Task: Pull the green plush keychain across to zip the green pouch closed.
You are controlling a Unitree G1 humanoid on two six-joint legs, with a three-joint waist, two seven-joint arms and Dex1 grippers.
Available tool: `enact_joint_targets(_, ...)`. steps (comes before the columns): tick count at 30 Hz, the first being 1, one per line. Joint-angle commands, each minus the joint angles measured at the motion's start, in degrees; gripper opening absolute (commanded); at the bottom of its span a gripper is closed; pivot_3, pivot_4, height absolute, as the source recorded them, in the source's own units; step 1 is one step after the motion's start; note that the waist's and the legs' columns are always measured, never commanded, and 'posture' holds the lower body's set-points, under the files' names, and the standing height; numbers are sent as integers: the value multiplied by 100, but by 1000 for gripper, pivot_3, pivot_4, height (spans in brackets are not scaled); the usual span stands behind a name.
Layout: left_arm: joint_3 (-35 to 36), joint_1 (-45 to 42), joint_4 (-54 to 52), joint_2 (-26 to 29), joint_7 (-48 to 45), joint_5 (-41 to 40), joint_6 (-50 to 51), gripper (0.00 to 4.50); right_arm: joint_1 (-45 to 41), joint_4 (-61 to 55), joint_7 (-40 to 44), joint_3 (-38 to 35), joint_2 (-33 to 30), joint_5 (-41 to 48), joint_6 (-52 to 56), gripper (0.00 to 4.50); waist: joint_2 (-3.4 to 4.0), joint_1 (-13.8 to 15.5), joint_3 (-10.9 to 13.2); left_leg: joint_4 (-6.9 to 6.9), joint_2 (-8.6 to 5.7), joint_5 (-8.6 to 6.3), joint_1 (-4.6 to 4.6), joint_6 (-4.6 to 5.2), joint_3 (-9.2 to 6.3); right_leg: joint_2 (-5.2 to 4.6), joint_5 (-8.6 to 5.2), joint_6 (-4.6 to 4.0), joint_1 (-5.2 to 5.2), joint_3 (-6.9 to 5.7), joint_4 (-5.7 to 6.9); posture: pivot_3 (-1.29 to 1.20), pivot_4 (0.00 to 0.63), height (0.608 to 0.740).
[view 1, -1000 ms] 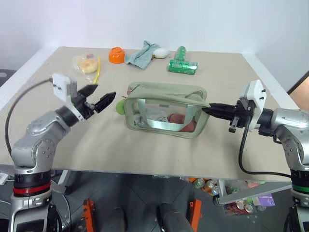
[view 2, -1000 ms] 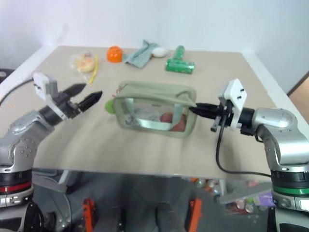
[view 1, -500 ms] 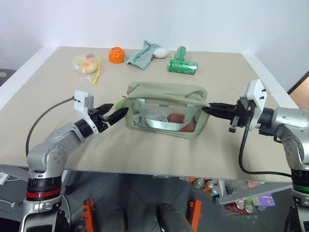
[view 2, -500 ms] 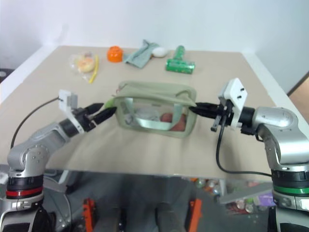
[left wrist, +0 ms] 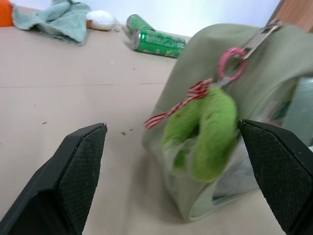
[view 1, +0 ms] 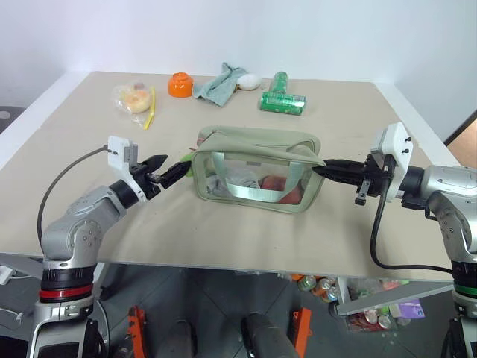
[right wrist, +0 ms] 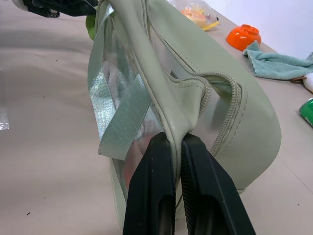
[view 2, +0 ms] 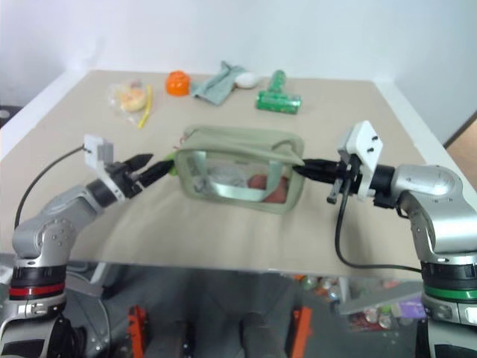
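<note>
arms: silver-grey, rounded joints | claws: left claw (view 1: pixel 167 172), right claw (view 1: pixel 321 171), black fingers | wrists: white boxes, black cables

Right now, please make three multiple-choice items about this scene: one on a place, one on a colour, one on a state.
1. Where does the green plush keychain hang?
A. at the end of the green pouch facing the left gripper
B. beside the orange bowl
C. on the green can

2. What colour is the ring above the keychain?
A. blue
B. pink
C. black

3. How is the right gripper?
A. open over the table
B. shut on the pouch's end
C. holding the cloth

Answers: 1 A, the left wrist view shows it between open fingers; 2 B, the ring is pink; 3 B, its fingers pinch the fabric.
</note>
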Motion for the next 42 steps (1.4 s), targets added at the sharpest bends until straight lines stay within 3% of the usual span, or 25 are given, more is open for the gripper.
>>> enact_joint_targets(1,16,-125,-17,58,-129,124,-235,4500,-30,-135,-2,-115,-106,77,-32,156,0,0,0,0,0,0,0,0,0,0,0,0,0,0,0,0,150,740)
enact_joint_targets(2,12,-133,7,52,-146,145,-260,3953,-27,-129,-3,-117,-107,74,-33,93,0,0,0,0,0,0,0,0,0,0,0,0,0,0,0,0,150,740)
enact_joint_targets(14,-366,-398,422,16,-674,629,-735,36,-49,-78,0,-74,-128,18,-42,93,0,0,0,-1,0,0,0,0,0,0,0,0,0,-1,-1,0,150,740)
enact_joint_targets(20,-294,-440,418,-15,-765,732,-970,36,-62,-72,-1,-69,-129,13,-36,93,0,0,0,-1,0,0,0,0,0,0,0,0,0,0,-2,0,150,740)
enact_joint_targets(27,98,-1058,223,-82,-520,519,-1253,36,-100,-38,9,-63,-132,7,-48,93,-3,7,2,-1,0,0,-2,0,-1,0,0,0,0,-2,-2,0,150,740)
enact_joint_targets(32,-453,-1650,14,-224,-838,549,-1167,36,-91,-6,-4,-73,-148,-7,-68,93,-3,10,2,-1,-3,-1,-5,-1,1,-3,0,3,1,-1,-11,0,150,740)
enact_joint_targets(36,-1122,-1767,-30,-174,-1373,886,-1297,36,-72,-18,-38,-77,-140,-16,-78,93,-2,3,2,-5,-4,-3,-5,-4,1,-4,-2,7,1,1,-14,0,150,740)
enact_joint_targets(42,-1550,-1909,372,-64,-1708,1435,-1631,36,-5,-71,-101,-121,-141,-2,-77,93,-2,5,2,-9,-3,-2,-4,-3,-3,0,-1,5,-2,-2,-13,0,150,740)
